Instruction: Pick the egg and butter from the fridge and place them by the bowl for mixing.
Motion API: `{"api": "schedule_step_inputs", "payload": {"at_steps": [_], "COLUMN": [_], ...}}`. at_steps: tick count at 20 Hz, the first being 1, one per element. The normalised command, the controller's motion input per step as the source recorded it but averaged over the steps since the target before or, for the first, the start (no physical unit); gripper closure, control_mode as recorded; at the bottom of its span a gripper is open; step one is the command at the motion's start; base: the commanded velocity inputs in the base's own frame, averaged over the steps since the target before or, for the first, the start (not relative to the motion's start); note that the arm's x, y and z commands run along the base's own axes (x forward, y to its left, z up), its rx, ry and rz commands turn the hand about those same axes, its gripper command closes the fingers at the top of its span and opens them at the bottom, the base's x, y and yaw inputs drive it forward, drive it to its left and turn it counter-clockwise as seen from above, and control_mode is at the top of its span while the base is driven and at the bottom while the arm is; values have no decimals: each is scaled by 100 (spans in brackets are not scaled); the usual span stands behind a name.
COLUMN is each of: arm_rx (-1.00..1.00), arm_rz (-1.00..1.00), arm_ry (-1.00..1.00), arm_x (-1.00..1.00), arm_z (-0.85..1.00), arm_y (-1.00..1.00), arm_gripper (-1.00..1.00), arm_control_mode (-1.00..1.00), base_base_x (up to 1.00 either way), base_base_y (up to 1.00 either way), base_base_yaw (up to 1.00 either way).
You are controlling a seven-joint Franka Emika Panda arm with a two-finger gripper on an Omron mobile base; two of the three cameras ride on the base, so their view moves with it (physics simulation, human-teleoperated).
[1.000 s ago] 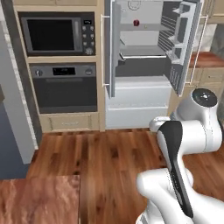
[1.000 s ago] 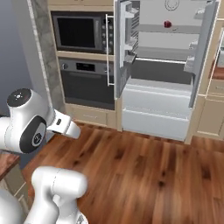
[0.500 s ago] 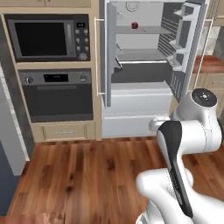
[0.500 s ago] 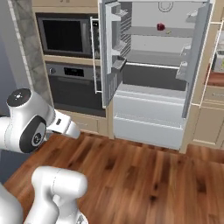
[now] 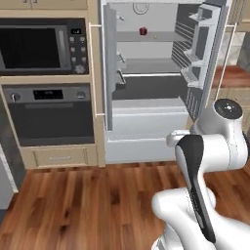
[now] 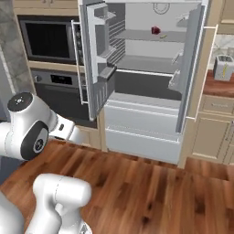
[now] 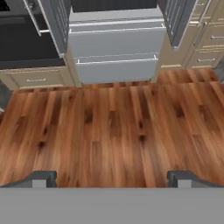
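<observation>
Two items sought, neither in hand; fingers [image 7: 112, 177] spread wide and empty, tips hanging over bare wood floor [image 7: 113, 127].

Fridge [image 5: 156, 83]: tall, grey, both doors swung wide, well ahead of and above the fingers. Pale shelves inside; white wire-railed bins on the doors. Two closed freezer drawers [image 7: 114, 52] lie straight ahead of the fingertips in the hand view.

Butter [image 6: 163, 36]: a thin pale sliver on the upper shelf, just beside a small dark red object [image 6: 155, 30]; too small to make out well. Judged light, soft and greasy; take it across its short sides, near the middle, with a mild squeeze, or it may dent or slip.

Egg: cannot be picked out on the shelves. Judged light, smooth, brittle; a gentle grip around its widest part would suit.

Surface: glossy plank floor between fingers and fridge. Shelves look smooth and flat, so items may slide if nudged.

Room: black microwave [image 5: 41, 46] and built-in oven [image 5: 49, 114] in tan cabinetry to the left of the fingers; tan drawers and a wood-topped bench [image 6: 218, 87] with a toaster [image 6: 222, 68] to the right.
</observation>
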Motion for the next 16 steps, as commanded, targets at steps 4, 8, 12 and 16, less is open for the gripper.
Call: {"api": "schedule_step_inputs", "payload": {"at_steps": [4, 8, 12, 16], "arm_rx": [0, 0, 0, 0], "arm_rz": [0, 0, 0, 0], "arm_ry": [0, 0, 0, 0], "arm_x": [0, 0, 0, 0], "arm_z": [0, 0, 0, 0], "arm_y": [0, 0, 0, 0], "arm_gripper": [-100, -100, -100, -100], "arm_control_mode": [100, 100, 100, 100], "base_base_x": [52, 55, 62, 70], "base_base_y": [-51, -47, -38, -22], "base_base_yaw": [0, 0, 0, 0]}}
